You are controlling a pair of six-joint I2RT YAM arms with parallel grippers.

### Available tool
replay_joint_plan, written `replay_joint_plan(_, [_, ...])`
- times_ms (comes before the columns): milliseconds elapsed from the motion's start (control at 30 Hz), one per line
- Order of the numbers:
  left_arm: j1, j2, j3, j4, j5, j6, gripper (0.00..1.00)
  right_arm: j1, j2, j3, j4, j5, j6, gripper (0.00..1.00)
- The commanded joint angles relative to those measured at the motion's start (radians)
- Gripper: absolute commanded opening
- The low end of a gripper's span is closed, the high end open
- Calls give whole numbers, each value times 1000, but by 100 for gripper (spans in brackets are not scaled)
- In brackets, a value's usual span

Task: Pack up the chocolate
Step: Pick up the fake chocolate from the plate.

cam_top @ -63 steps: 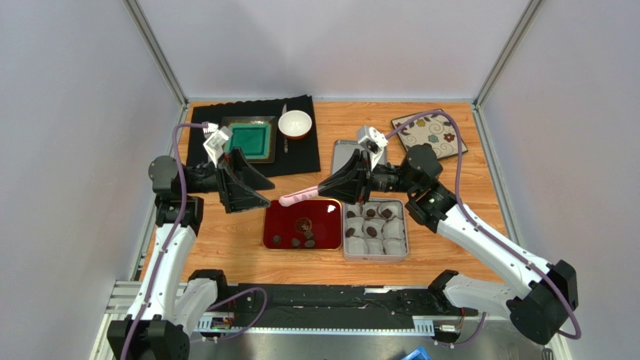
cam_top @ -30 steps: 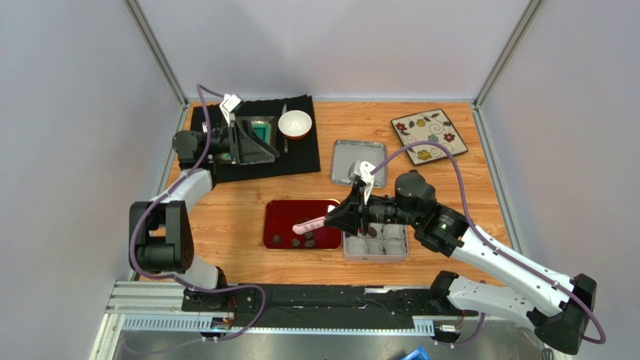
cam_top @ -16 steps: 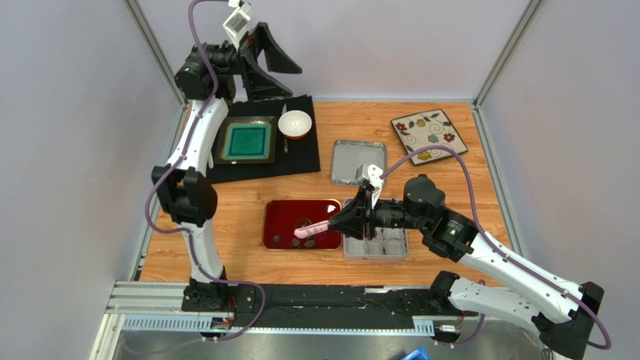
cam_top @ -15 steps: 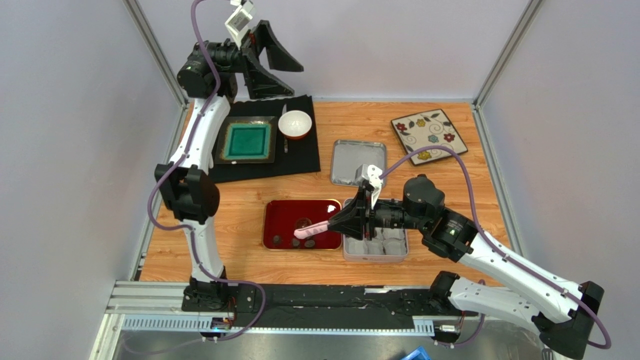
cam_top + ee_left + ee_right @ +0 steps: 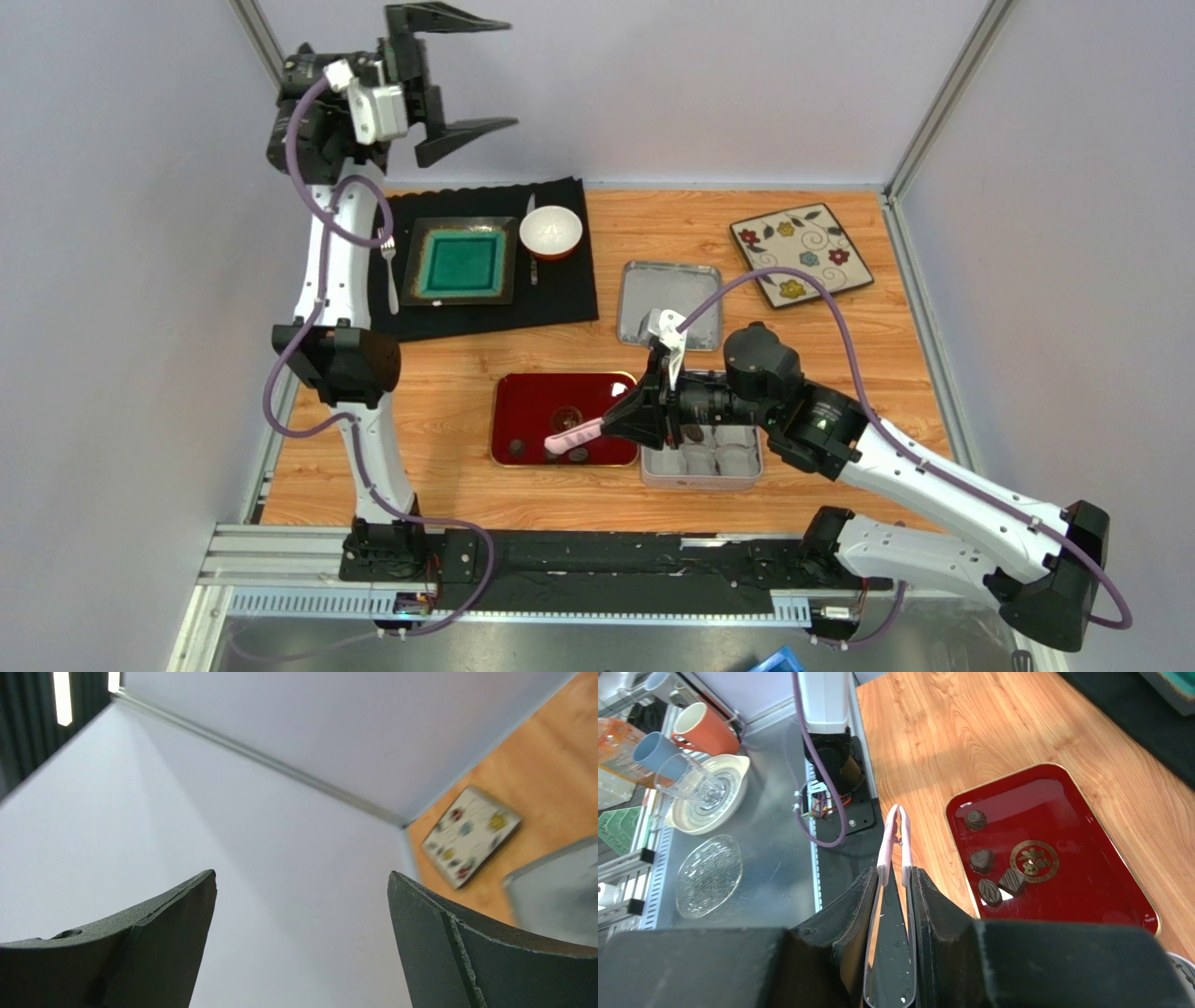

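Note:
Several small dark chocolates (image 5: 981, 859) lie loose in the red tray (image 5: 1088, 882), near its front edge (image 5: 556, 454). My right gripper (image 5: 893, 878) is shut on a pair of pink tongs (image 5: 894, 836). In the top view the tong tips (image 5: 564, 445) hang over the front of the tray (image 5: 533, 406), beside the chocolates and with nothing between them. The silver tin (image 5: 755, 462) with white paper cups sits right of the tray, mostly under my right gripper (image 5: 617, 424). My left gripper (image 5: 509, 73) is raised high by the back wall, open and empty (image 5: 302, 875).
The tin's lid (image 5: 671, 301) lies behind the tin. A floral plate (image 5: 800, 252) is at the back right. A black mat (image 5: 561, 294) holds a green plate (image 5: 466, 263), a white bowl (image 5: 551, 231) and a fork. Cups (image 5: 703, 731) and glass dishes stand off the table's near edge.
My left arm has swung up from the black mat to high at the back left, gripper still open. My right gripper has moved the tongs slightly left and down over the tray.

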Motion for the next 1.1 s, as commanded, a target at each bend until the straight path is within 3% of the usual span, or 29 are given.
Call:
replay_joint_plan(0, [131, 39, 22, 352, 19, 565, 99, 5, 53, 81, -33, 94, -22, 0])
replay_joint_plan(33, [139, 9, -36, 349, -37, 727, 99, 5, 62, 84, -34, 104, -24, 0])
replay_joint_plan(67, [139, -116, -271, 311, -109, 824, 99, 6, 67, 86, -31, 111, -30, 0])
replay_joint_plan(100, [114, -218, -453, 228, -266, 984, 99, 5, 76, 89, -28, 132, -30, 0])
replay_joint_plan(133, [78, -339, -652, 47, -370, 1577, 99, 5, 78, 89, -25, 140, -34, 0])
replay_joint_plan(167, [-12, -525, -829, -718, -526, 2028, 99, 6, 78, 87, -16, 144, -36, 0])
replay_joint_plan(200, [-183, -506, -686, -1096, -839, 2453, 99, 3, 72, 83, -11, 144, -33, 0])
replay_joint_plan(233, [-203, -460, -529, -1264, -864, 2398, 99, 5, 68, 81, -4, 144, -28, 0])
replay_joint_plan(267, [-203, -429, -421, -1271, -886, 2314, 99, 6, 65, 78, 3, 151, -30, 0])
replay_joint_plan(333, [-203, -450, -453, -1233, -1013, 2107, 99, 11, 58, 75, 1, 203, -27, 0])
replay_joint_plan(400, [-200, -521, -501, -1458, -1151, 1950, 99, 13, 62, 75, -5, 267, -18, 0])
replay_joint_plan(467, [-199, -638, -641, -1690, -1214, 1836, 99, 14, 88, 89, -48, 349, -18, 0])
replay_joint_plan(633, [-190, -985, -1288, -1857, -1218, 1464, 99, 38, 160, 127, -109, 485, -19, 0])
replay_joint_plan(733, [-184, -1122, -1535, -1958, -1195, 1261, 99, 98, 196, 148, -135, 601, -41, 0])
replay_joint_plan(900, [-162, -1176, -1752, -2044, -1182, 1035, 99, 187, 255, 207, -192, 729, -41, 0])
replay_joint_plan(1067, [-151, -1190, -1860, -2015, -1199, 980, 99, 229, 298, 205, -182, 760, -19, 0])
